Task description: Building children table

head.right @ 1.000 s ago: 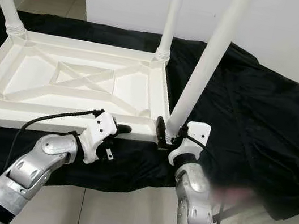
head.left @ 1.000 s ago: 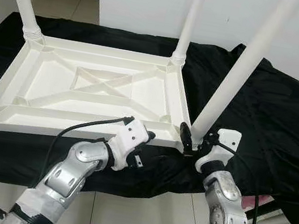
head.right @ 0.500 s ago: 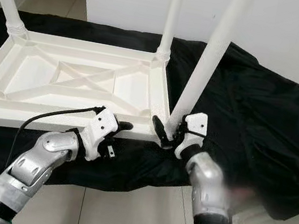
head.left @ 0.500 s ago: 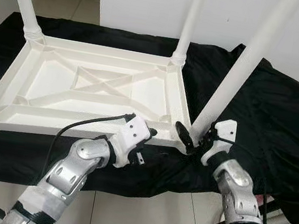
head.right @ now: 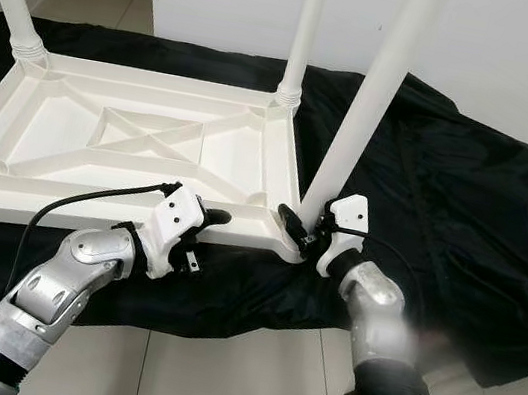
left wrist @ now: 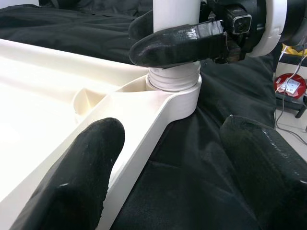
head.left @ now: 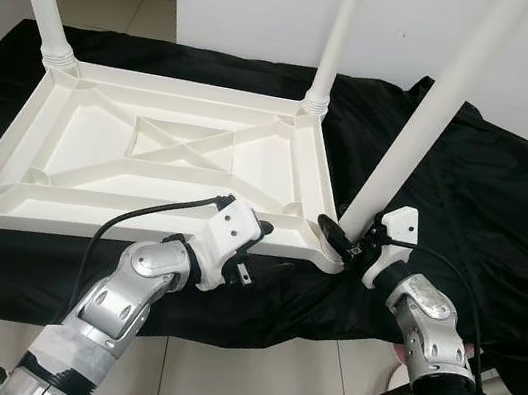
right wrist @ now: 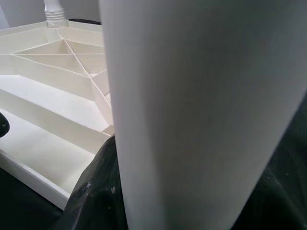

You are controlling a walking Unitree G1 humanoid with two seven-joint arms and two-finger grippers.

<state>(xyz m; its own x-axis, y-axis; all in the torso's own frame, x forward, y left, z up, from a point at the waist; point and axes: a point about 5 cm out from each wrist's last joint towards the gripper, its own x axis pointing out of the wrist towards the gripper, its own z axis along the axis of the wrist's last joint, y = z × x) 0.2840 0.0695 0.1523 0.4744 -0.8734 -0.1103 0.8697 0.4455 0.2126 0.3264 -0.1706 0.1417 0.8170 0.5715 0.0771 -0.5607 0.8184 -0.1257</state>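
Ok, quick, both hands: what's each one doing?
Left hand: open, straddling the table frame edge.
Right hand: closed on the near right table leg at its socket.

No readable text, label or number anywhere.

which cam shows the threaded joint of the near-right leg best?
Left wrist view: the threaded joint sits in its corner socket, right gripper clamped just above. The eye views show it small behind the gripper; the right wrist view gives the leg shaft close up.
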